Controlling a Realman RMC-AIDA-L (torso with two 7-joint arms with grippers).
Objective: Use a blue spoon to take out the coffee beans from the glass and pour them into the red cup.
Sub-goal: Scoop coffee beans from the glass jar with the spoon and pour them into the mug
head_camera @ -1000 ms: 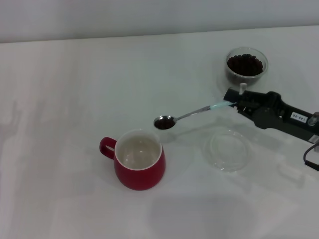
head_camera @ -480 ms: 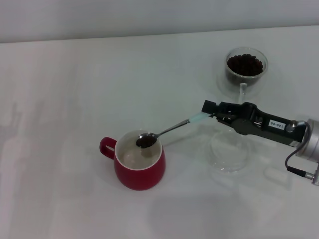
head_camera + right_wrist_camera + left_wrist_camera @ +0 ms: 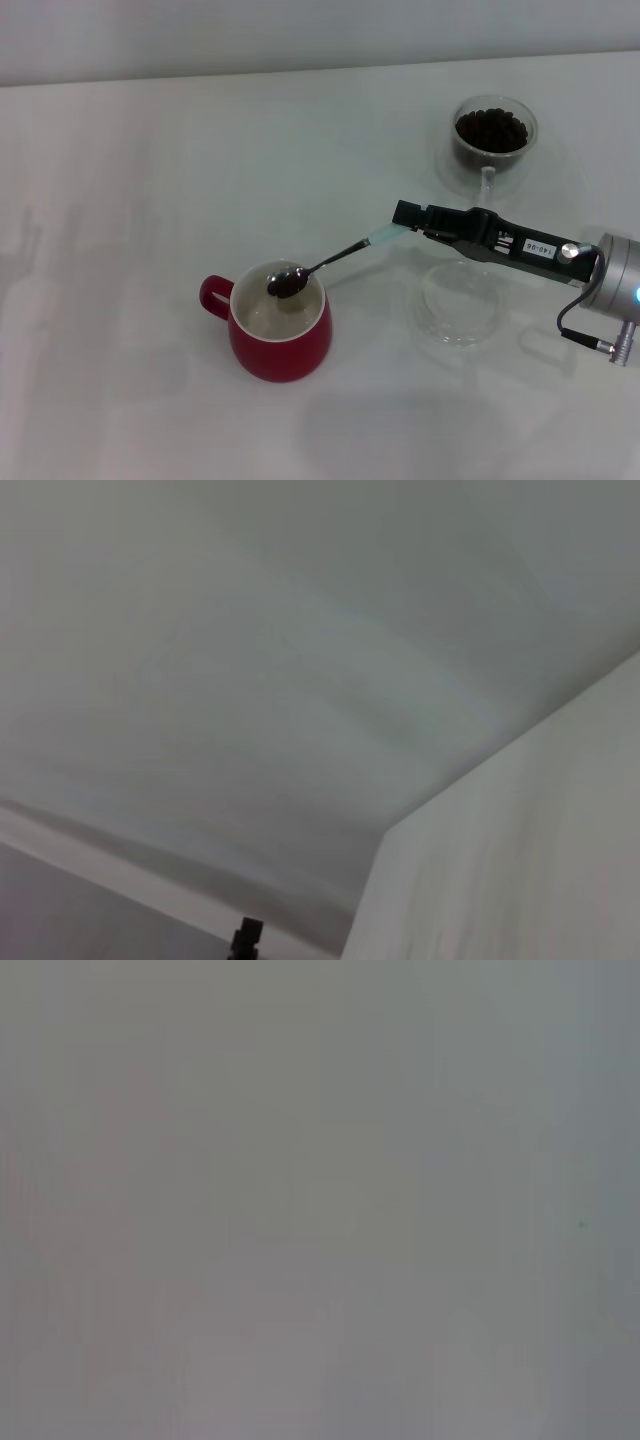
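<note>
In the head view my right gripper (image 3: 408,218) is shut on the pale handle of the blue spoon (image 3: 335,257), reaching in from the right. The spoon's bowl holds dark coffee beans (image 3: 286,284) and hangs over the cream inside of the red cup (image 3: 280,332), just above its rim. The glass (image 3: 492,133) stands at the back right, filled with more coffee beans (image 3: 491,128). My left gripper is out of view. The wrist views show only blank pale surfaces.
A flat clear glass saucer (image 3: 457,303) lies on the white table (image 3: 150,180) to the right of the red cup, under my right arm. The cup's loop handle (image 3: 212,296) points left.
My right gripper carried the loaded spoon left and down, from mid-air beside the red cup to over its opening. Cup, glass and saucer have stayed in place.
</note>
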